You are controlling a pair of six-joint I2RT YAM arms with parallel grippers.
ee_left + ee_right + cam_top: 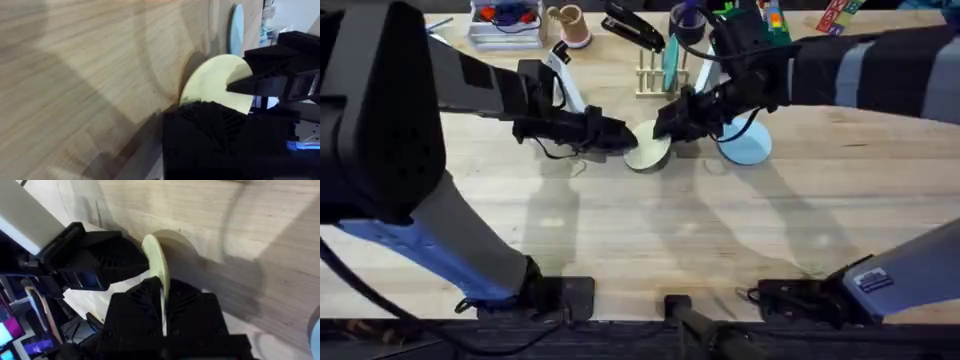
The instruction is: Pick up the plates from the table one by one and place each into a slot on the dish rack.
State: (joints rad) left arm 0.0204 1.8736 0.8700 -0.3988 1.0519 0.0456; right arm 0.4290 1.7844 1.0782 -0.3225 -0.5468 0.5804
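Note:
The pale cream-yellow plate (pixel 648 152) is tipped up on edge at the middle of the table (pixel 620 240), just in front of the dish rack (pixel 658 82). My left gripper (pixel 623 135) is shut on its left rim. My right gripper (pixel 666 124) is shut on the opposite rim. In the right wrist view the plate (pixel 156 260) runs edge-on into my right gripper (pixel 162 294). The left wrist view shows its face (pixel 215 80) above my left gripper (pixel 210 107). A light blue plate (pixel 746 146) lies flat to the right. A teal plate (pixel 670 62) stands in the rack.
A clear tray (pixel 505 25) of red and blue items and a tan cup (pixel 570 22) stand at the back left. A black tool (pixel 635 28) lies behind the rack. Bare planks stretch between the plates and the arm bases.

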